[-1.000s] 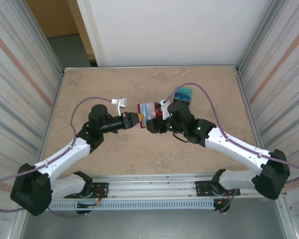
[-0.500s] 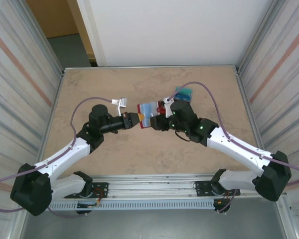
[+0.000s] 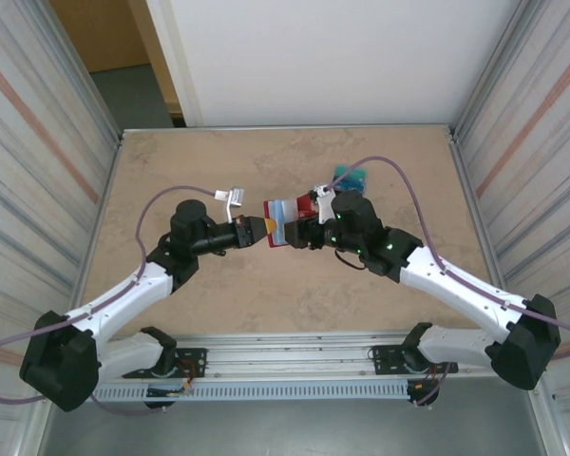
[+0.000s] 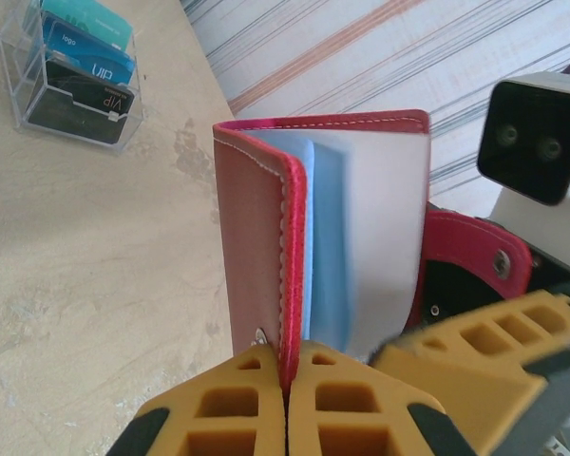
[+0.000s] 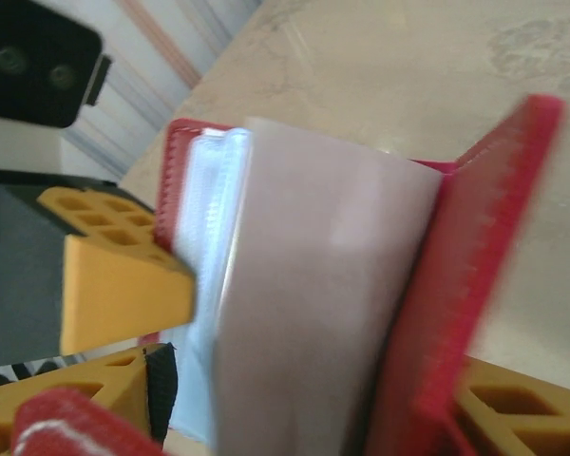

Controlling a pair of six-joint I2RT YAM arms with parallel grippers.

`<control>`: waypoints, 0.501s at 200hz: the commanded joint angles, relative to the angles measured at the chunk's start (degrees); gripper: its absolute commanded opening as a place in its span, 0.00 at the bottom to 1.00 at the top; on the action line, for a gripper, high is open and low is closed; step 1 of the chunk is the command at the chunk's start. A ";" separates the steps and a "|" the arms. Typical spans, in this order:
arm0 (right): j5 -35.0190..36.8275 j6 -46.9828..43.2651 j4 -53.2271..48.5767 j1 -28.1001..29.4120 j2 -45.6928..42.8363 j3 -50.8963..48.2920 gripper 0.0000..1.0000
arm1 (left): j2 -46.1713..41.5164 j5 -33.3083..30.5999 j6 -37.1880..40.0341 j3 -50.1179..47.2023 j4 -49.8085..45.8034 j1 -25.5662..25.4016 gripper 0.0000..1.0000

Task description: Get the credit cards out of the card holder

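left tool (image 4: 285, 380) is clamped tight on the front cover's edge of the small red leather-like folding card holder (image 4: 266, 218), which stands out straight ahead of it. opposite, the right tool (image 5: 294, 408) has its jaws spread wide either side of the fanned pale pockets (image 5: 294, 285), with no clear pinch. beyond both tools, on the marbled beige worktop (image 4: 95, 285), teal, blue and dark plastic credit cards (image 4: 81, 57) sit in a clear plastic box (image 4: 14, 71).

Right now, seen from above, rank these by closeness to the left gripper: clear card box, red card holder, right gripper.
1. Red card holder, clamped in the left gripper.
2. Right gripper, just right of the holder.
3. Clear card box, farthest, back right.
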 commanded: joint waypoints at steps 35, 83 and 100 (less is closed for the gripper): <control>-2.44 -2.12 0.55 1.05 3.55 2.08 0.63 | 0.20 1.37 -0.60 1.58 3.77 -0.79 0.00; -2.37 -2.74 -0.28 1.09 5.09 2.83 0.66 | 0.27 1.73 -1.42 1.73 5.04 -0.89 0.00; -2.55 -3.08 -0.58 1.26 5.03 2.71 0.68 | 0.13 1.48 -1.37 1.66 5.05 -0.92 0.00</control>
